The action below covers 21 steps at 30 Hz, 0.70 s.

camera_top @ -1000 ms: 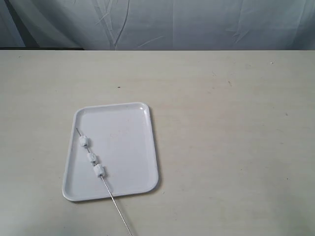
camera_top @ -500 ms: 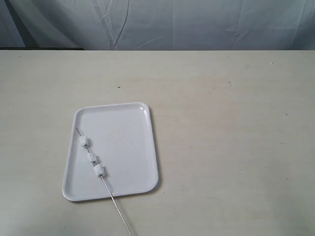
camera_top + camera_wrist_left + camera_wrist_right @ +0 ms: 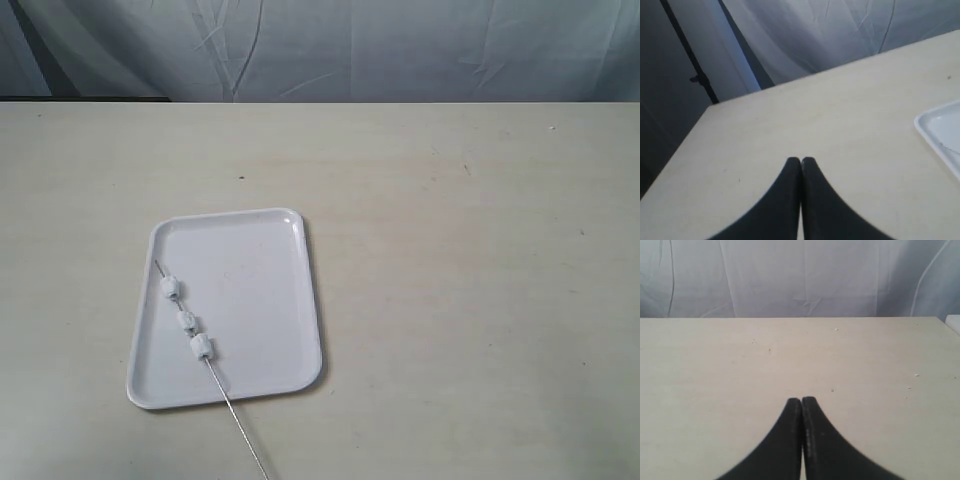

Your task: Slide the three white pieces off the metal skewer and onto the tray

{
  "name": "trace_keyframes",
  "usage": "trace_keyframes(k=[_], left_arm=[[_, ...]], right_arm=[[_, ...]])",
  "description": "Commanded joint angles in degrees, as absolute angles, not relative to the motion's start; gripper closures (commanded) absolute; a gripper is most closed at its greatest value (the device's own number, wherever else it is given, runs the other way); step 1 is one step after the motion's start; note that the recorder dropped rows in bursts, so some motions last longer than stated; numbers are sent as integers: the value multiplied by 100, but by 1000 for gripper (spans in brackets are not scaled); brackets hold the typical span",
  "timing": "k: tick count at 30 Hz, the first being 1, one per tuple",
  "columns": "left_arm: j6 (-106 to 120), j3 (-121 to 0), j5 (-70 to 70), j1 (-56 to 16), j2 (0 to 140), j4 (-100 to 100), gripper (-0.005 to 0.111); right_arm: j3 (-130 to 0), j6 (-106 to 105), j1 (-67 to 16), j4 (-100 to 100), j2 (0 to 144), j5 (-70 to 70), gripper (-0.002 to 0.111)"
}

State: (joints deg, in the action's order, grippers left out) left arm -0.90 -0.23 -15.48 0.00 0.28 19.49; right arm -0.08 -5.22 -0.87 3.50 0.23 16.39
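The white tray (image 3: 250,300) lies left of centre on the table. Across its left half runs the thin metal skewer (image 3: 235,422), its long end sticking out over the tray's near rim. Three white pieces are threaded on it: one (image 3: 171,289) near the tip, one (image 3: 187,322) in the middle, one (image 3: 202,348) nearest the rim. Neither arm shows in the exterior view. My left gripper (image 3: 801,160) is shut with nothing in it, and a corner of the tray (image 3: 942,131) shows beside it. My right gripper (image 3: 801,400) is shut and empty over bare table.
The pale table (image 3: 450,250) ends at a grey cloth backdrop (image 3: 330,50). In the left wrist view the table edge (image 3: 695,125) drops off toward a dark stand.
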Motion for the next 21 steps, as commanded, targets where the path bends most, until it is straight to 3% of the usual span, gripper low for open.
trace_keyframes(k=[1,7,16,21], left_arm=[[-99,0,-311,15,0,2000,107],[-99,0,1439,15,0,2000,107],[-99,0,1715,15,0,2014,107],[-99,0,1888,15,0,2014,107]], right_arm=[[0,-537,-112,325,0,1004,109],[0,-537,-112,325,0,268,109],[0,-537,-112,373,0,155,109],[0,-417,-112,1440,0,-393,109]])
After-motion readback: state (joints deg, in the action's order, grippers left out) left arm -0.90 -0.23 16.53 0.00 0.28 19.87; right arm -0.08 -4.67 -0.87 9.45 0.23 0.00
